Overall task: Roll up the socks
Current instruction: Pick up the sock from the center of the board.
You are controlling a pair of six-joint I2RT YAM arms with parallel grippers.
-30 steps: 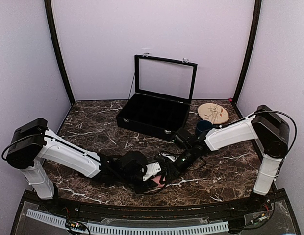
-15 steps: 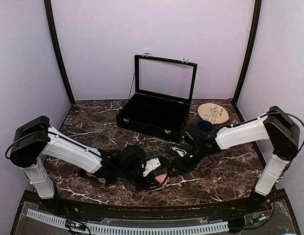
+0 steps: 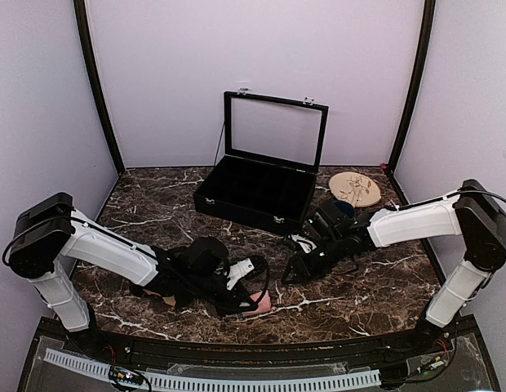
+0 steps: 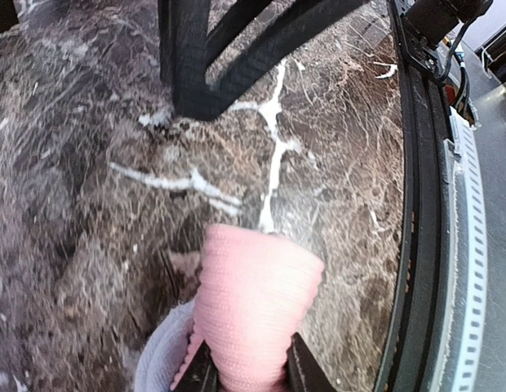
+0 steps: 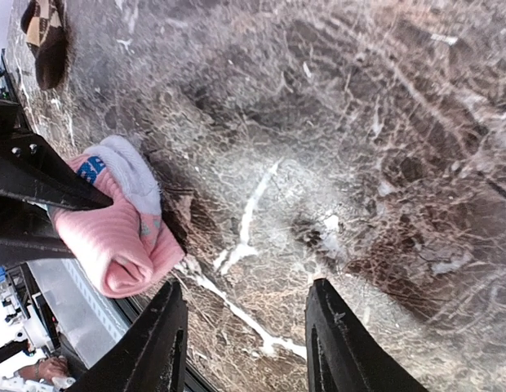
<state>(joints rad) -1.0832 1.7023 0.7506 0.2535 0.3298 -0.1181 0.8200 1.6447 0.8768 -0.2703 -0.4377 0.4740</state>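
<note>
The pink sock (image 4: 255, 302) is rolled into a thick bundle, with its white toe (image 4: 159, 359) sticking out at the side. My left gripper (image 4: 249, 374) is shut on the roll and holds it low over the marble near the front edge. In the top view the left gripper (image 3: 249, 299) and the pink roll (image 3: 264, 303) sit at the front centre. My right gripper (image 5: 249, 359) is open and empty, just right of the roll (image 5: 114, 237); it is also in the top view (image 3: 295, 272). The brown argyle sock (image 5: 45, 41) lies under the left arm, partly hidden (image 3: 162, 299).
A black case (image 3: 257, 192) with its lid up stands at the back centre. A round wooden disc (image 3: 355, 189) and a dark blue cup (image 3: 339, 211) are at the back right. The table's front rim (image 4: 420, 245) runs close beside the roll.
My right gripper has drawn back to the right, away from the pink roll. My left gripper has kept hold of the roll and barely moved.
</note>
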